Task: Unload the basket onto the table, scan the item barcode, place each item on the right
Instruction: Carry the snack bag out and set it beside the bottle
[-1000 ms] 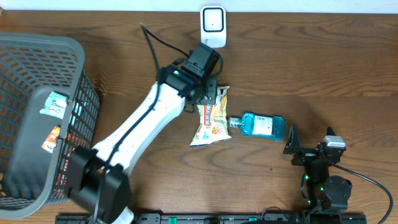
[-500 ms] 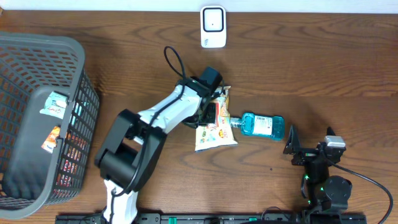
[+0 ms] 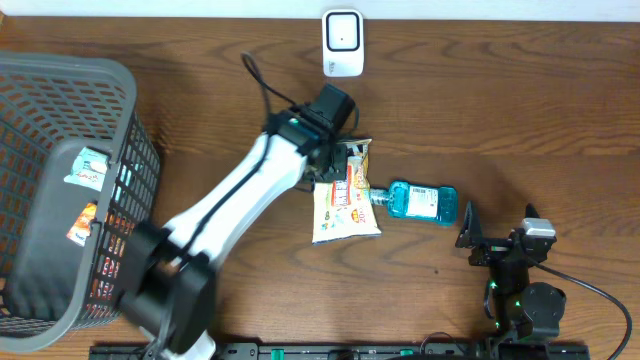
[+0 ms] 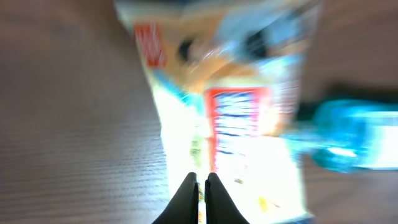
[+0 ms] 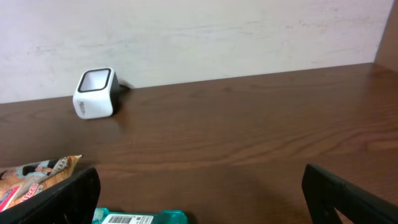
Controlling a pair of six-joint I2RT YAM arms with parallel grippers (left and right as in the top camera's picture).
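A yellow and white snack bag (image 3: 345, 205) lies on the wooden table, its right edge touching a blue mouthwash bottle (image 3: 425, 202) that lies on its side. My left gripper (image 3: 343, 166) is above the bag's upper end. In the blurred left wrist view it (image 4: 202, 177) is shut, with a thin strip of the bag (image 4: 236, 124) showing between the tips and the bottle (image 4: 354, 134) to the right. The white scanner (image 3: 342, 42) stands at the back. My right gripper (image 5: 202, 199) is wide open and holds nothing, to the right of the bottle (image 5: 137, 218), whose barcode label faces it.
A grey mesh basket (image 3: 60, 90) with several packaged items takes up the left side of the table. The right arm's base (image 3: 525, 300) sits at the front right. In the right wrist view the scanner (image 5: 95, 93) stands against the back wall.
The left arm moved a little lower above the bag, and the bag's lower end slid a little to the right. The right arm stayed still.
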